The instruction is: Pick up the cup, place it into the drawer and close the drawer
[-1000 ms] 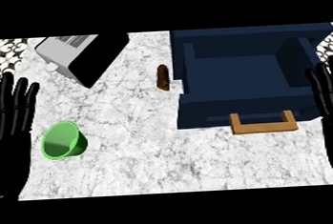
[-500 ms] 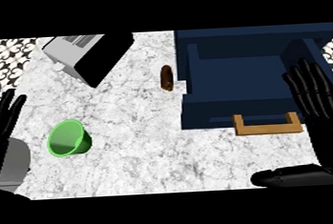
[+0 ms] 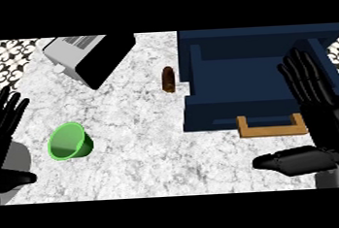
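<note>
A white marble counter fills the view, with patterned black-and-white tile showing beyond its far corners. At the far left, well left of the drawer, the left hand rests at the counter's edge, fingers straight and spread, touching nothing. Just beside it toward the drawer stands the green cup, upright with its mouth facing up, apart from the fingers. A toaster sits askew at the far edge, up and left of the drawer. Between cup and drawer runs a broad stretch of bare marble, broken only by a small brown object standing just beside the drawer's left wall. The dark blue drawer stands pulled open on the right, its inside showing, a wooden handle on its near face. The right hand hangs over the drawer's right side, fingers straight and spread, thumb stretched out low below the handle, holding nothing. The cup lies well apart from this hand, across the drawer and the open marble.
</note>
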